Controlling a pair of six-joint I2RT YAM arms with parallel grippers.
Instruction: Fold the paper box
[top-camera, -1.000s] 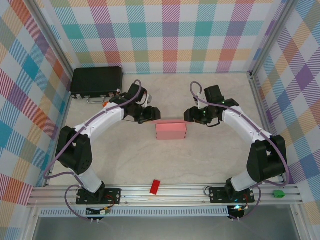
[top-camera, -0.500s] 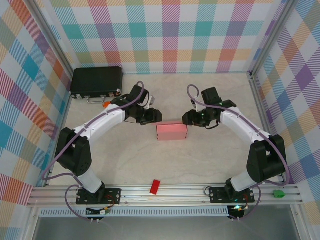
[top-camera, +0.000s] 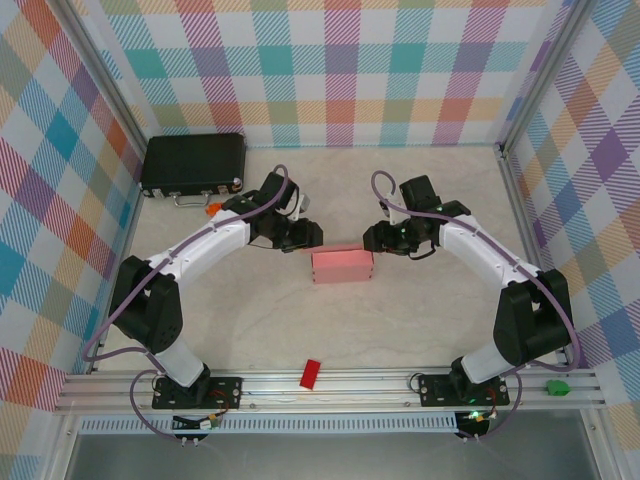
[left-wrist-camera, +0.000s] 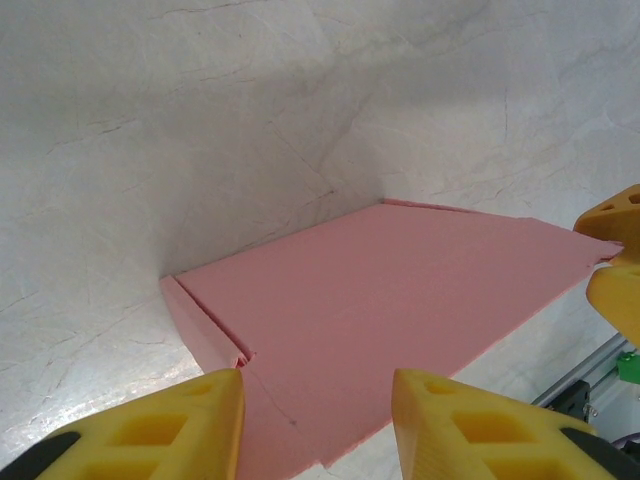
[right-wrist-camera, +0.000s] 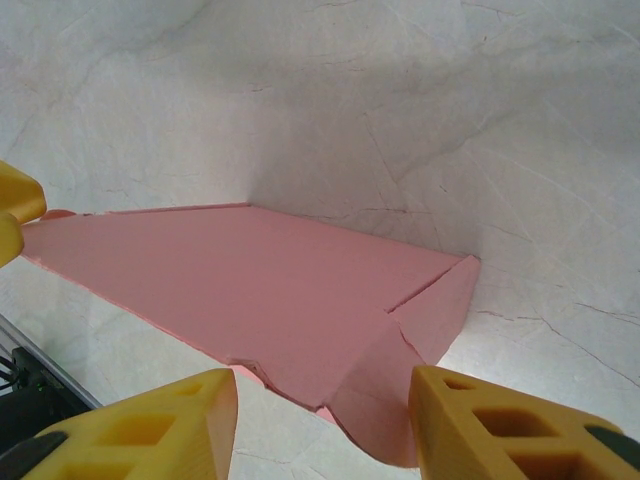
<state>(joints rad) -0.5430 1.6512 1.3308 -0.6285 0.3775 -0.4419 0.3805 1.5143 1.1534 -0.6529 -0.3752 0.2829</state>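
The paper box is a small light-pink box with raised walls, standing mid-table. My left gripper hovers at its back left corner, open, its yellow fingers astride the corner of the pink card. My right gripper sits at the back right corner, also open, with its yellow fingertips either side of a loose corner flap of the box. Nothing is clamped in either one.
A black case lies at the back left by the wall. One small red block rests near the front rail. Plaid walls close in three sides.
Both grippers drew slightly closer to the box's back corners. The box shifted a little toward the front.
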